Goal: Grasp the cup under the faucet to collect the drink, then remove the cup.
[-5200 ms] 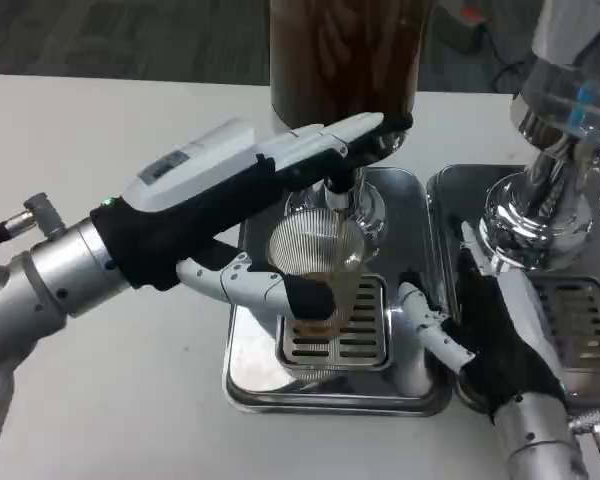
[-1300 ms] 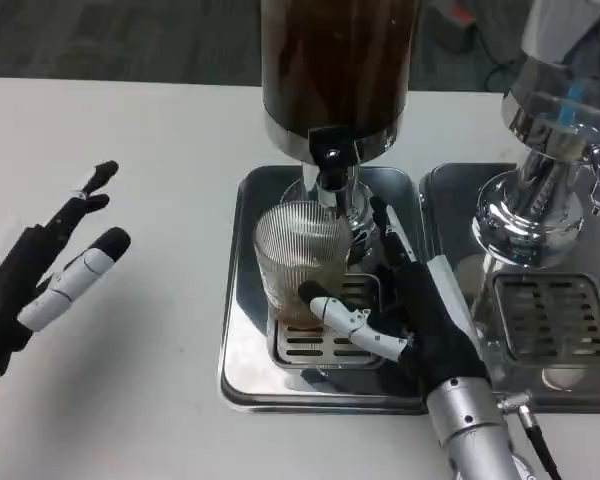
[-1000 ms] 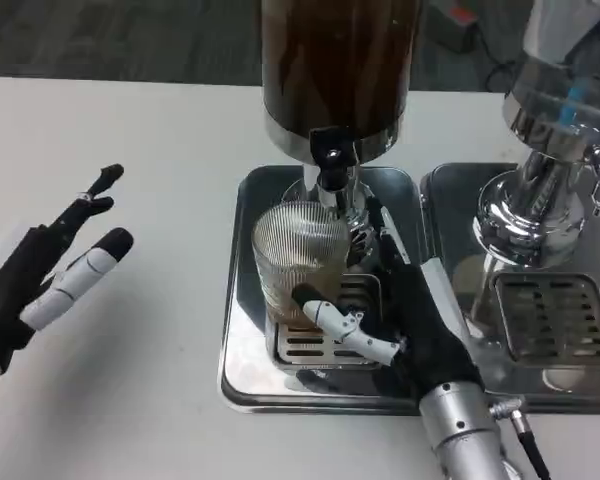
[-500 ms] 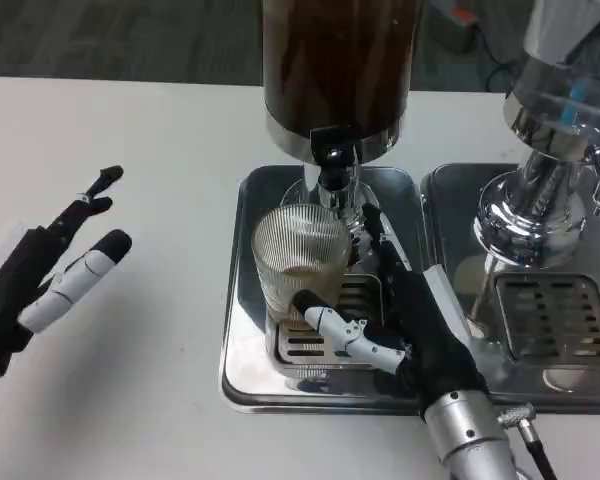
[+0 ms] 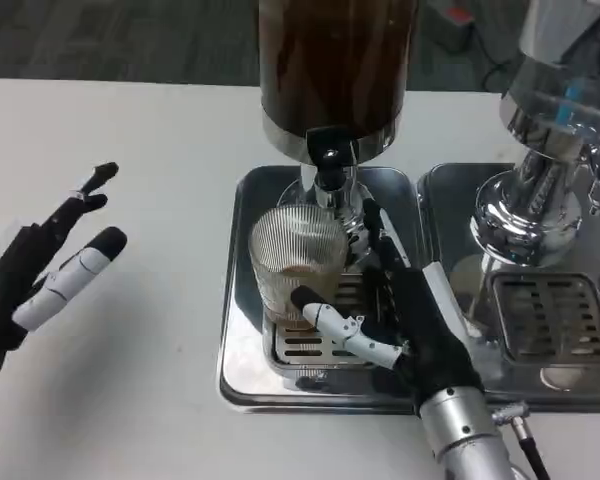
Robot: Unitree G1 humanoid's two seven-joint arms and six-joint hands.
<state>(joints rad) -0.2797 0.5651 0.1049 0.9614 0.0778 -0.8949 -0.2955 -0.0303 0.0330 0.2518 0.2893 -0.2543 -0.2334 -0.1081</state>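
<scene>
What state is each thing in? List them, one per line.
cup: upright on the drip grate under the faucet, partly filled with brown drink
faucet: no stream visible
right hand: open beside the cup
left hand: fingers spread, holding nothing
dispenser tank: holds dark drink

White counter [image 5: 150, 120] surface, evenly lit. Beyond its far edge, dark grey patterned carpet floor [image 5: 110, 40].

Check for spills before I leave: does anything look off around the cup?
Nothing stands out. The cup stands upright on the drip tray under the faucet, right hand open beside it; no spill shows.
</scene>
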